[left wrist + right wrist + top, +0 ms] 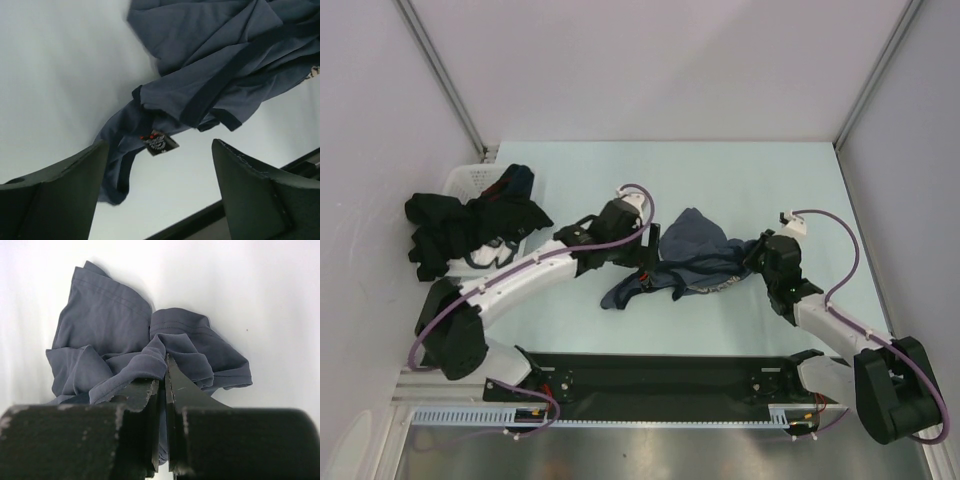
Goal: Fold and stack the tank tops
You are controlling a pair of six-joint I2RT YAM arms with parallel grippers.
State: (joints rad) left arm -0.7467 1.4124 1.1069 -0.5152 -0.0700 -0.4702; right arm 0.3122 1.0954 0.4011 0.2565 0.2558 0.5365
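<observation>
Though mid-table, blue-grey tank top [695, 250], edge in right hand [164, 371], bare table [740, 170] beyond.

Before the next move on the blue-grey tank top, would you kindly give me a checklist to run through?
1. Fold of the blue-grey tank top pinched in the right gripper: ok.
2. Jaws of the left gripper open, holding nothing: ok.
3. Cloth spread flat on the table: not ok, crumpled.
4. A strap loop in the left wrist view: ok.
5. Only one layer in the right grip: cannot tell.
6. The black garments apart, heaped at the basket: ok.
</observation>
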